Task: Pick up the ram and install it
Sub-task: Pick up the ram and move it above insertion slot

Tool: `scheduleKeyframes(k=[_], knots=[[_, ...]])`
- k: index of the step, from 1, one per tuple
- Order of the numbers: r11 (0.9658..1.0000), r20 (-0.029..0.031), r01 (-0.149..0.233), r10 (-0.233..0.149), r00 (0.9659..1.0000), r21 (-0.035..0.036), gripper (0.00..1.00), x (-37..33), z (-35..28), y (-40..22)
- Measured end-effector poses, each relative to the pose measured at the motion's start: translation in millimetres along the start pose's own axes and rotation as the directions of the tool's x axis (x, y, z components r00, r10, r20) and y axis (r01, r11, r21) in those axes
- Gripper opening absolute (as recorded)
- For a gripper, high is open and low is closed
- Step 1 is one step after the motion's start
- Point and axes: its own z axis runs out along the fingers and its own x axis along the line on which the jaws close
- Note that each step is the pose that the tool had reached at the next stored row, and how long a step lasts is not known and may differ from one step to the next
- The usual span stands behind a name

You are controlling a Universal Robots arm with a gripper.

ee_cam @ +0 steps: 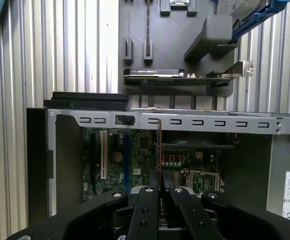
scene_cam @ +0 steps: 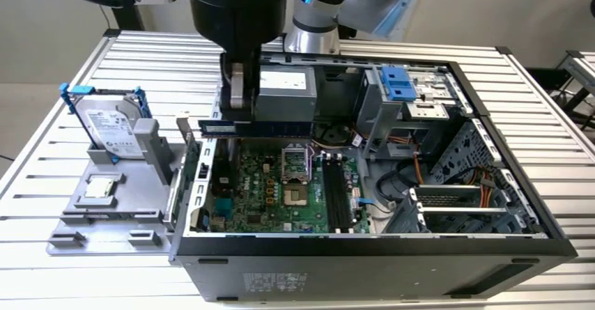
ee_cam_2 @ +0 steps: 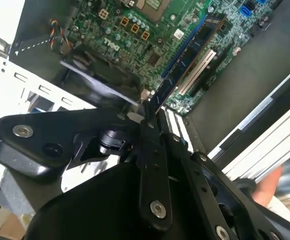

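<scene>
The ram (scene_cam: 274, 128) is a long dark stick held level above the motherboard (scene_cam: 269, 184) inside the open computer case. My gripper (scene_cam: 237, 118) is shut on the stick near its middle. In the second wrist view the ram (ee_cam_2: 187, 55) runs out edge-on from between my fingertips (ee_cam_2: 146, 125), over the green board. The first wrist view shows the ram (ee_cam: 159, 145) as a thin upright edge rising from my gripper (ee_cam: 160, 191). The black memory slots (scene_cam: 336, 193) lie lower on the board, toward the exterior view's right of the stick.
A grey fixture (scene_cam: 139, 212) on the exterior view's left carries a silver hard drive in a blue frame (scene_cam: 111, 125) and a small square processor chip (scene_cam: 100, 187). The case wall (scene_cam: 372, 247), drive cage (scene_cam: 409, 90) and loose cables (scene_cam: 400, 177) surround the board. The ribbed metal table (scene_cam: 548, 115) lies around it.
</scene>
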Motion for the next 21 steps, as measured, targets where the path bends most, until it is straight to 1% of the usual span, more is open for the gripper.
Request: scheduleKeyframes(k=[4,6,14,18,21], knots=[[1.0000,0.0001,0.000,0.000,1.0000,-0.0005,0.00,0.0,-0.1,-5.6],[1.0000,-0.0001,0.000,0.000,1.0000,-0.0009,0.00,0.0,-0.2,-10.2],[1.0000,-0.0003,-0.003,0.003,1.0000,-0.0022,0.00,0.0,-0.6,-32.7],[1.0000,-0.0002,-0.005,0.005,1.0000,-0.0022,0.00,0.0,-0.8,-46.9],[1.0000,-0.0002,-0.006,0.006,1.0000,-0.0022,0.00,0.0,-1.0,-55.7]])
